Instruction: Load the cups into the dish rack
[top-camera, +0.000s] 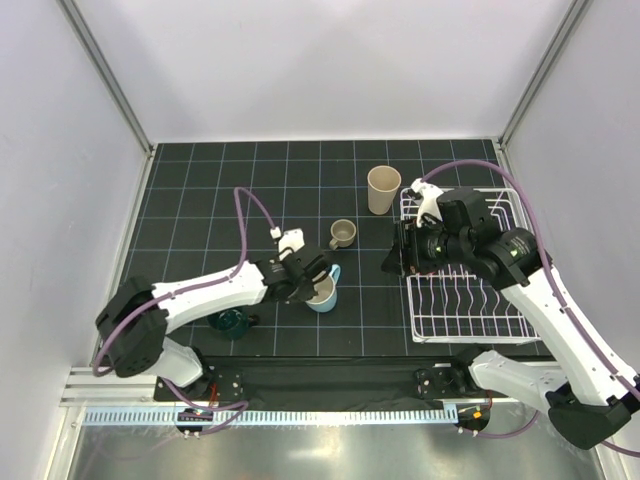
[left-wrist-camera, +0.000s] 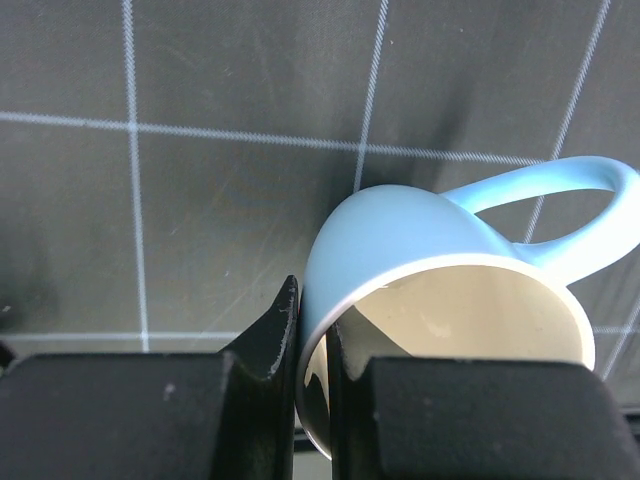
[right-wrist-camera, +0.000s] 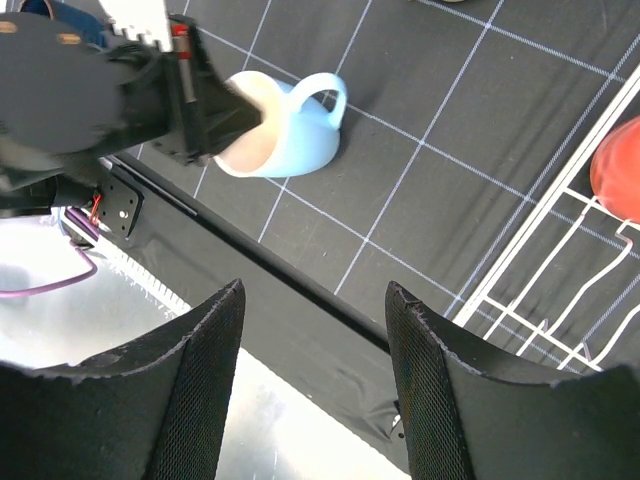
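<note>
My left gripper (top-camera: 312, 282) is shut on the rim of the light blue mug (top-camera: 326, 293), one finger (left-wrist-camera: 283, 325) outside the wall and the other inside. The mug (left-wrist-camera: 400, 235) is tilted over the black mat, its handle pointing away; it also shows in the right wrist view (right-wrist-camera: 295, 135). My right gripper (top-camera: 392, 262) is open and empty just left of the white dish rack (top-camera: 468, 312), above the mat (right-wrist-camera: 315, 290). The orange cup (right-wrist-camera: 617, 168) sits in the rack. The beige tumbler (top-camera: 382, 189), taupe mug (top-camera: 343, 234) and dark teal mug (top-camera: 232, 322) stand on the mat. The navy cup is hidden.
The rack's wire edge (right-wrist-camera: 540, 225) runs along the right of the right wrist view. The mat's front edge and a metal rail (top-camera: 300, 415) lie near the arm bases. White walls enclose the table on three sides.
</note>
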